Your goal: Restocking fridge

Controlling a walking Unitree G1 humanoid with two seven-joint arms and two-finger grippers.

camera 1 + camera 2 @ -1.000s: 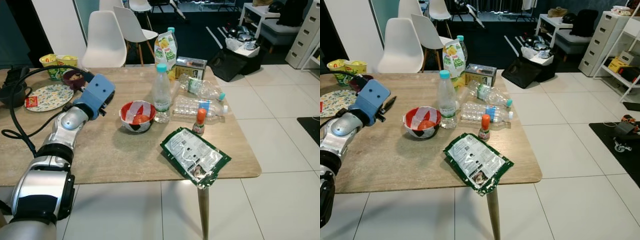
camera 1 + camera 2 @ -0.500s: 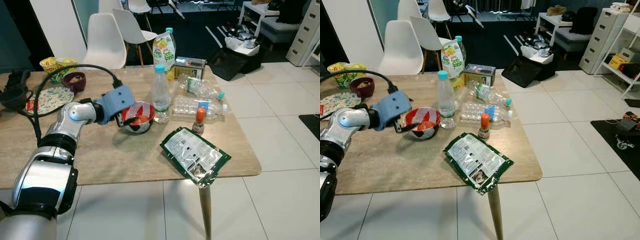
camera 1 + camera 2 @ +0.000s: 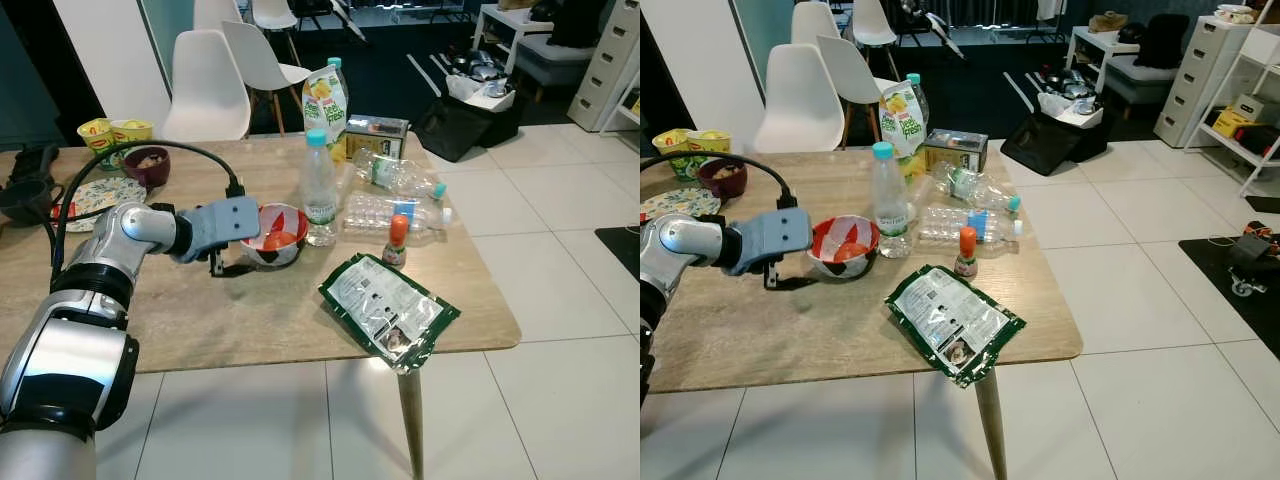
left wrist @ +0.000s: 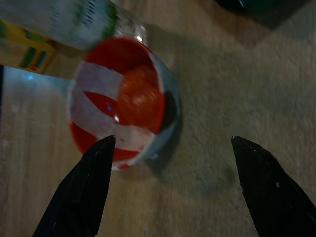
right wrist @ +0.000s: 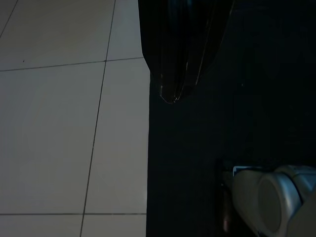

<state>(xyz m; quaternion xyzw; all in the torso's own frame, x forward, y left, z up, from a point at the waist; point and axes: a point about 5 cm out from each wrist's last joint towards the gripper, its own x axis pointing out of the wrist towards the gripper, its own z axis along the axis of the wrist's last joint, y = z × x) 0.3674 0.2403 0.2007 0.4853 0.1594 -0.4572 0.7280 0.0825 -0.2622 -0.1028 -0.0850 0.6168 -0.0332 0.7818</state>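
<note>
Before me stands a pale wood-grain worktop with rounded corners (image 3: pixel 250 320) on a slim wooden leg (image 3: pixel 406 420). Under it and off to my right runs a floor of large glossy white tiles (image 3: pixel 560 250) with thin dark joints. Behind the worktop stand white moulded plastic chairs (image 3: pixel 205 90) on wooden legs. Farther back the room falls into shadow, with a dark floor area. At the far right is a white chest of drawers (image 3: pixel 1188 70), and a white low shelf unit (image 3: pixel 1095 50) beside it, I think. A white wall panel (image 3: pixel 110 50) rises at the left.
</note>
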